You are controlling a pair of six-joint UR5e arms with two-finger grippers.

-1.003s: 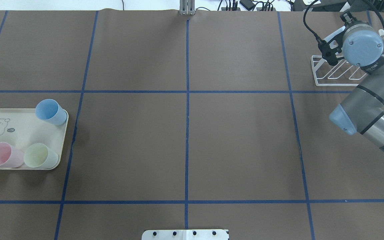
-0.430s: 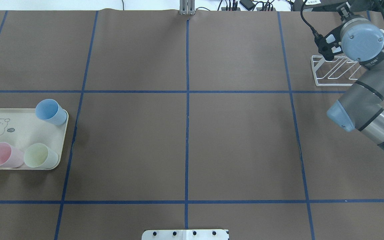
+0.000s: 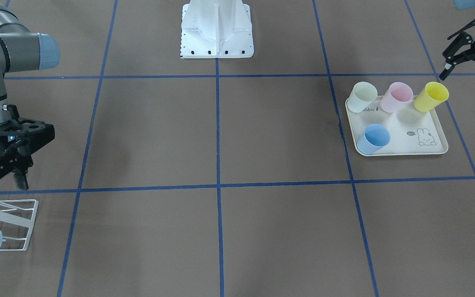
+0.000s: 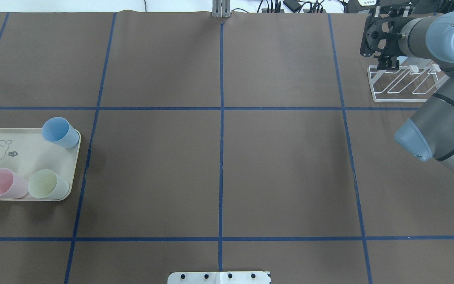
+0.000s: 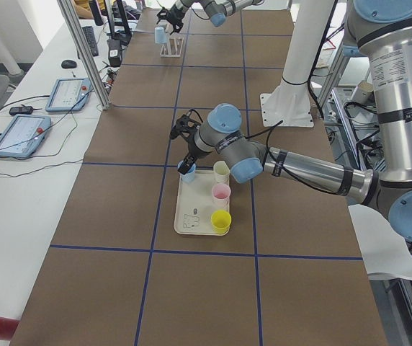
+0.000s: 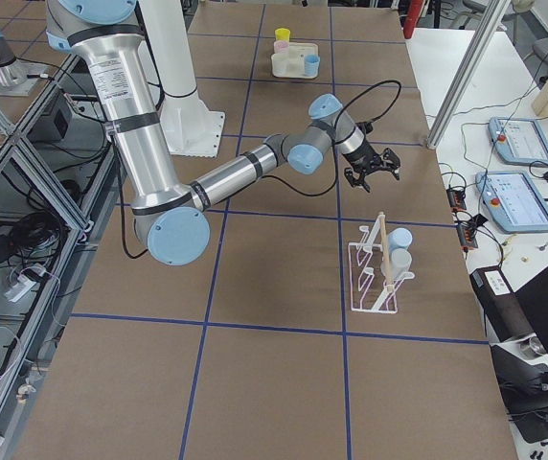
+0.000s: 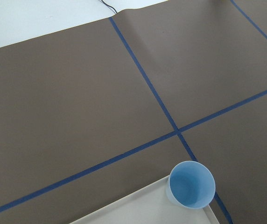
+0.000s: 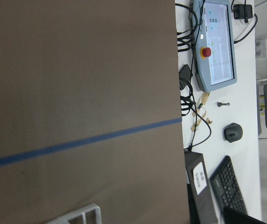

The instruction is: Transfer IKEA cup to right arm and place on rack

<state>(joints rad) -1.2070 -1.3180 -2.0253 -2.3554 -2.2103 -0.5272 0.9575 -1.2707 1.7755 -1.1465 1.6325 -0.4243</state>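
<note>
Left gripper [image 3: 463, 78] is spread wide with nothing in it, and it is high up, well away from the blue cup [image 3: 372, 138], which stands mouth-up in a corner of the tray [image 3: 404, 142]. My worry is that the cup looks like thin, slick, tapered plastic, so an off-centre pinch could squirt it out or tip it over the tray's low lip. The mid-air handoff carries the same slip risk. The pale green cup [image 3: 362, 97], pink cup [image 3: 397, 97] and yellow cup [image 3: 430, 96] line the tray's other edge, apart from the blue one. Right gripper [image 3: 2, 190] is also spread and empty, close above the rack [image 6: 383, 254]. It could snag a prong and drag that light frame. The rack is white thin wire with slanted prongs and a pale wooden rod, and it holds two cups [image 6: 400, 240]. The tray is matte cream with rounded corners, and the bench [image 4: 282, 165] is flat brown with blue tape lines.
</note>
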